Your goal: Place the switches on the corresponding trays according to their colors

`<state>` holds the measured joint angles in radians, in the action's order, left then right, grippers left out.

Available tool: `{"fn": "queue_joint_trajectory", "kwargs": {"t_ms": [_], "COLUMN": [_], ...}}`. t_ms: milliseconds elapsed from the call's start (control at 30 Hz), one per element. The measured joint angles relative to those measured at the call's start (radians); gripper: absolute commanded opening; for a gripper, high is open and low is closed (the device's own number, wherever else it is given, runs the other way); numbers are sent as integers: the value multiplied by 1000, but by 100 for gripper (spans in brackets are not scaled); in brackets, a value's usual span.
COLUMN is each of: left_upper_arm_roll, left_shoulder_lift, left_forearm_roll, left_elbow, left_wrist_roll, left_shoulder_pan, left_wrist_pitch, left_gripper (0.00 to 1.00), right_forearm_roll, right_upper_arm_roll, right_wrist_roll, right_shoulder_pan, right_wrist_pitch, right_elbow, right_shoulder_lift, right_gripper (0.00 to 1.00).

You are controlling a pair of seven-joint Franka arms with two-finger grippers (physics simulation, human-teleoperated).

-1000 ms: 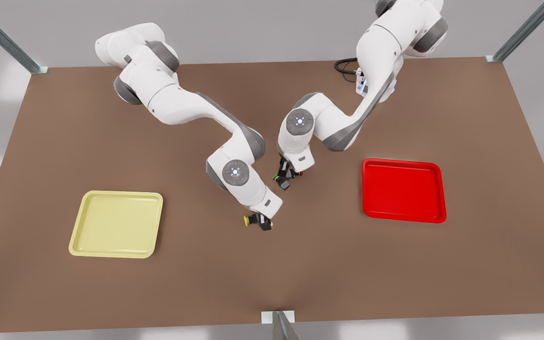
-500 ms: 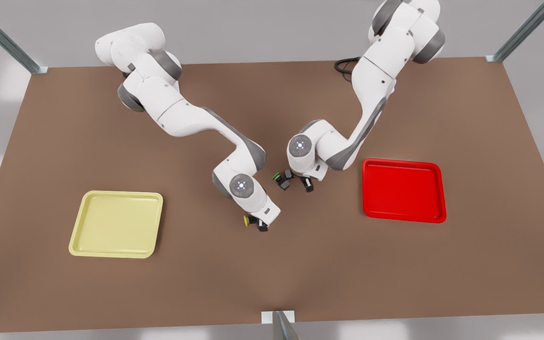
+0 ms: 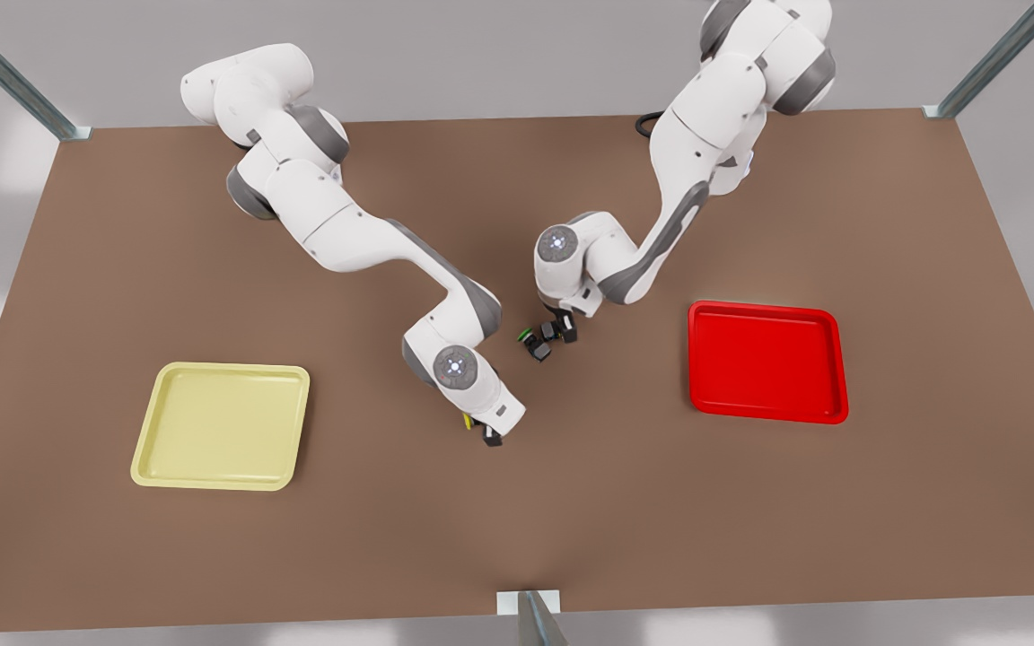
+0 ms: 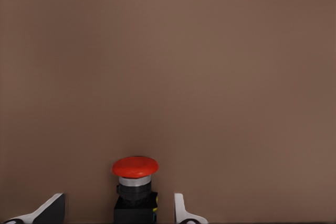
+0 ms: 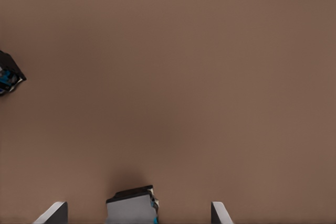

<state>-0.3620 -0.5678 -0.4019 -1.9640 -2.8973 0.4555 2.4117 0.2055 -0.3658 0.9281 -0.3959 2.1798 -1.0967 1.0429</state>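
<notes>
L hand [image 4: 118, 206], on the arm at the front view's right: fingers [image 4: 52, 211] spread wide w/ the red switch [image 4: 135, 182] lying on its side between them, a gap on each side, so nothing is gripped yet. Its dark body sits low between the tips and the red cap faces away from the wrist. R hand [image 5: 137, 209], on the arm at the front view's left, is also spread wide. It straddles a dark boxy switch body, prob. the yellow switch [image 3: 468, 420], of which just a sliver of cap peeks out beside the hand in the front view; no contact there either. The green switch [image 3: 528, 338] lies just beside the L hand's target, near the bench [image 3: 750, 520] centre. The red tray [image 3: 768, 363] is off to the front view's right, the yellow tray [image 3: 221, 422] well apart to its left, and both look bare. The step in hand reads as the grasp on both sides. To do it well, centre each body between the pads before closing, since the R hand's switch looks off-centre, nearer one finger. Close on the flat body faces, not the round cap, which would likely slip. The L hand should keep its outer finger off the green switch while closing. Lift straight up, then carry red to the red tray and yellow to the yellow.
</notes>
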Motion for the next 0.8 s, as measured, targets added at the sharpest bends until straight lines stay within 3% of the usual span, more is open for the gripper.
{"fn": "queue_joint_trajectory", "kwargs": {"t_ms": [333,400,467,500,700,800], "left_upper_arm_roll": [2,2,2,2,2,2], "left_shoulder_lift": [-63,-69,-78,-83,-96,-96], "left_forearm_roll": [-5,-5,-7,-9,-20,-22], "left_elbow": [65,68,79,80,94,94], "left_wrist_roll": [0,0,0,0,0,0], "left_shoulder_pan": [27,28,34,35,35,35], "left_wrist_pitch": [-11,-5,-3,-3,-5,-5], "left_gripper": [100,91,68,64,63,63], "right_forearm_roll": [-2,1,2,2,-3,-3], "right_upper_arm_roll": [15,16,16,16,31,31], "right_wrist_roll": [-2,-2,-2,-2,5,12], "right_shoulder_pan": [1,2,2,2,2,2], "right_wrist_pitch": [2,2,2,2,2,3], "right_elbow": [-14,-14,-14,-14,-14,-12], "right_shoulder_lift": [22,23,25,25,26,34], "right_gripper": [100,100,100,100,100,72]}}
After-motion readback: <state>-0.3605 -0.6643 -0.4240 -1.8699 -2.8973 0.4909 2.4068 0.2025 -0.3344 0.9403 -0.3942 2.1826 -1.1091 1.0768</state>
